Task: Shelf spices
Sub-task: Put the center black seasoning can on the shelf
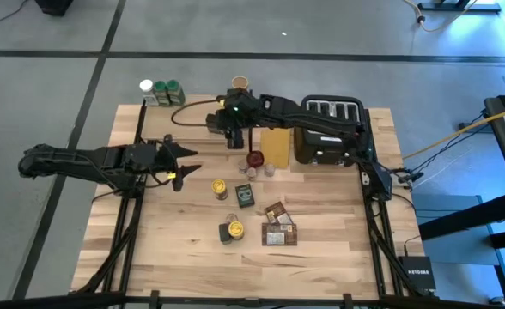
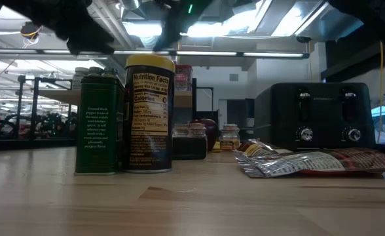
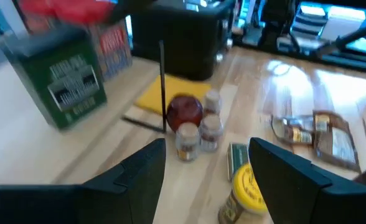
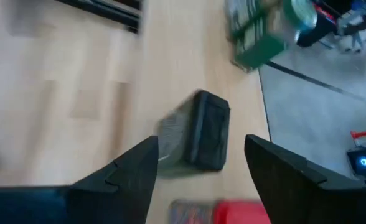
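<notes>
The shelf (image 1: 199, 142) is a raised light-wood plank at the table's far left. A green tin (image 3: 61, 81) and a red-lidded jar (image 3: 77, 12) stand on it. My right gripper (image 1: 234, 137) hangs open above the plank. Below its fingers (image 4: 127, 171) stands a dark-topped tin (image 4: 201, 130), untouched, with a red lid (image 4: 236, 211) beside it. My left gripper (image 3: 208, 144) is open and holds nothing; it hovers at the table's left (image 1: 186, 165). More spices rest on the tabletop: a yellow-lidded jar (image 1: 221, 188), a dark tin (image 1: 246, 195), another jar (image 1: 234, 229), brown packets (image 1: 278, 225) and three small jars (image 3: 198, 134).
A black toaster (image 1: 330, 129) stands at the far right under my right arm. A yellow board (image 1: 276, 146) and a dark red apple (image 1: 254, 159) lie beside it. Green-lidded jars (image 1: 168, 90) and a brown-lidded jar (image 1: 240, 83) stand at the far edge. Bare wood fills the nearest quarter.
</notes>
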Available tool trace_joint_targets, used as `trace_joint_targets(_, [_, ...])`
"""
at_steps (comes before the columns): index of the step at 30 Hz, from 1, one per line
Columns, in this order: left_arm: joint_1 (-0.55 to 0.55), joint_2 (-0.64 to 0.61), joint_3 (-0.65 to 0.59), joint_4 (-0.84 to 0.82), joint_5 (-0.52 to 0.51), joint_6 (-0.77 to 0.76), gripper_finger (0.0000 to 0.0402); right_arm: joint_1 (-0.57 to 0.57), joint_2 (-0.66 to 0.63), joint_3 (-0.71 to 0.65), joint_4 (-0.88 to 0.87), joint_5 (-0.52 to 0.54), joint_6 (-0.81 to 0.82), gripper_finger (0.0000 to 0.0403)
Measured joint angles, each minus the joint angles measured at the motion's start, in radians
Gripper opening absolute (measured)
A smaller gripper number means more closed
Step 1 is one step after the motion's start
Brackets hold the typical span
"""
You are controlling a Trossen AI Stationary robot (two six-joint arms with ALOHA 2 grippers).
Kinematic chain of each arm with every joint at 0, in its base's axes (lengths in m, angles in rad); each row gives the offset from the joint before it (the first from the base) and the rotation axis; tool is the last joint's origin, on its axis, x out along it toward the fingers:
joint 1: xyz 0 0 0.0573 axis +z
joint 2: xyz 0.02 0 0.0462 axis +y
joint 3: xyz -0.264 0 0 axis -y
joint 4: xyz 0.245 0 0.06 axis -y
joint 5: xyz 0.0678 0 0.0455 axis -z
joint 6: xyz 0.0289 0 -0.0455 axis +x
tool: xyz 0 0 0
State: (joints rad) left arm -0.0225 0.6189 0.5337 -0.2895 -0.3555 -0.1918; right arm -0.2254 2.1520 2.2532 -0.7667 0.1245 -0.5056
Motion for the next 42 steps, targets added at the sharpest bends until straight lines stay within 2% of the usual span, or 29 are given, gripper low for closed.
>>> trace_joint_targets(5, [0.029, 0.025, 0.076, 0.0, -0.033, 0.095, 0.0225, 0.073, -0.065, 0.105, -0.26, 0.016, 0.043, 0.0241])
trace_joint_targets(9, [0.08, 0.122, 0.171, -0.044, -0.054, 0.209, 0.0225, 0.109, -0.122, 0.068, -0.393, 0.012, 0.133, 0.0241])
trace_joint_targets(13, [0.142, 0.257, 0.329, -0.176, -0.05, 0.267, 0.0225, 0.124, -0.142, 0.035, -0.552, -0.019, 0.232, 0.0241])
trace_joint_targets(17, [0.227, 0.356, 0.474, -0.253, -0.046, 0.369, 0.0225, 0.128, -0.196, -0.101, -0.569, -0.03, 0.263, 0.0241])
trace_joint_targets(21, [0.34, 0.422, 0.561, -0.276, 0.055, 0.434, 0.0225, 0.112, -0.338, -0.329, -0.441, -0.031, 0.251, 0.0241])
trace_joint_targets(25, [0.464, 0.482, 0.623, -0.283, 0.214, 0.458, 0.0235, 0.071, -0.522, -0.628, -0.214, -0.029, 0.226, 0.0241])
trace_joint_targets(32, [0.651, 0.638, 0.726, -0.372, 0.454, 0.505, 0.0277, -0.034, -0.829, -1.104, 0.24, -0.058, 0.187, 0.0241])
trace_joint_targets(36, [0.688, 0.701, 0.799, -0.507, 0.48, 0.56, 0.0285, -0.078, -0.946, -1.294, 0.378, -0.107, 0.217, 0.0241])
trace_joint_targets(42, [0.706, 0.715, 0.815, -0.57, 0.562, 0.634, 0.0279, -0.089, -1.028, -1.518, 0.602, -0.151, 0.292, 0.0241])
